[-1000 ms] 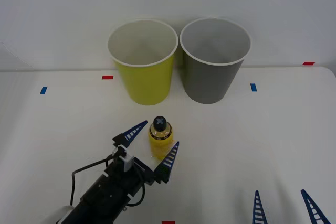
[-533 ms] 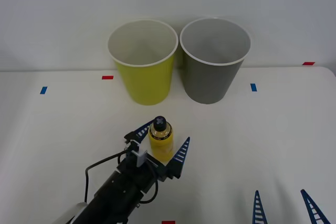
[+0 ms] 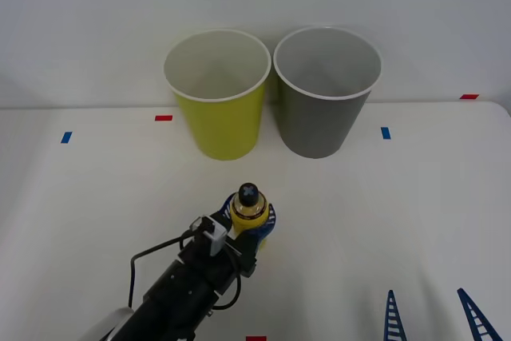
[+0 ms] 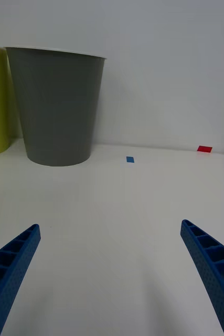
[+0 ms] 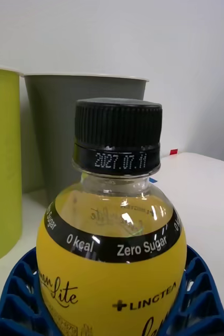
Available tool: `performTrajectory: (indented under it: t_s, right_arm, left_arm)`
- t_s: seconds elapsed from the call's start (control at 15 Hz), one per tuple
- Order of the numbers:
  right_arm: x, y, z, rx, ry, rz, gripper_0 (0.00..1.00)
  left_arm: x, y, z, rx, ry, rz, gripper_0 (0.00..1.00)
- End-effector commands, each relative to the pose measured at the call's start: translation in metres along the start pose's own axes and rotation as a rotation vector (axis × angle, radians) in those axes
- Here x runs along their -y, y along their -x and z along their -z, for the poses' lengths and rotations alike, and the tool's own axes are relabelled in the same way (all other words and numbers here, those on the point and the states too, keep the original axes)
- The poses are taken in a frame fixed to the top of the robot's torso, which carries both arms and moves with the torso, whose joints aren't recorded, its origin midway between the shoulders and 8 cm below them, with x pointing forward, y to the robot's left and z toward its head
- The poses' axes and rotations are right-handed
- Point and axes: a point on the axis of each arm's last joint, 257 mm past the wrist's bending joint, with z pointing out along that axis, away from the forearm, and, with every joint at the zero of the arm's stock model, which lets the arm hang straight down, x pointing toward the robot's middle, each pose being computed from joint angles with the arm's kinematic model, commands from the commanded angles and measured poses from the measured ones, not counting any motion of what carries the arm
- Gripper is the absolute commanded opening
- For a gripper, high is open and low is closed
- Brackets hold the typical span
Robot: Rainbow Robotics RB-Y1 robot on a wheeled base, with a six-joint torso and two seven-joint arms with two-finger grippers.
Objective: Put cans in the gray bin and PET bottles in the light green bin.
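- Clear plastic, a black screw cap and a yellow label: the PET bottle (image 3: 248,212) stands upright on the white desk (image 3: 415,213), near the light green bin (image 3: 217,93) and on the robot's side of it.
- The left pincer (image 3: 250,229) is clamped around the bottle's body, its blue ribbed fingers (image 5: 25,283) cupping the label.
- Apparently empty, the bottle probably has little heft; the label is glossy, so it could slip. The wide rounded body, where it is already held, looks the best place.
- The right pincer (image 3: 435,317) sits spread apart and idle at the desk's near edge, holding nothing.
- The gray bin (image 3: 326,89) stands beside the green one.
- Hidden: the bottle's base, and both bins' bottoms.
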Motion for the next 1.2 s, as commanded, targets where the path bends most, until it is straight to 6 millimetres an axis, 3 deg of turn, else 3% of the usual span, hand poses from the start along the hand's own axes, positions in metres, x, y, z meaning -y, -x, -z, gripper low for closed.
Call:
performTrajectory:
  t_s: [0.07, 0.2, 0.53, 0.87, 1.2]
  right_arm:
    - [0.000, 0.000, 0.000, 0.000, 0.000, 0.000, 0.93]
    - [0.000, 0.000, 0.000, 0.000, 0.000, 0.000, 0.93]
    - [0.000, 0.000, 0.000, 0.000, 0.000, 0.000, 0.93]
    - [0.000, 0.000, 0.000, 0.000, 0.000, 0.000, 0.93]
    - [0.000, 0.000, 0.000, 0.000, 0.000, 0.000, 0.93]
  left_arm:
    - [-0.005, -0.001, -0.006, -0.047, 0.007, -0.031, 0.00]
    - [-0.011, 0.008, -0.013, -0.109, 0.010, -0.053, 0.00]
    - [-0.025, 0.053, -0.018, -0.256, 0.015, -0.099, 0.00]
    - [-0.054, 0.100, -0.004, -0.376, 0.095, -0.104, 0.00]
    - [-0.097, 0.147, 0.005, -0.419, 0.177, -0.066, 0.00]
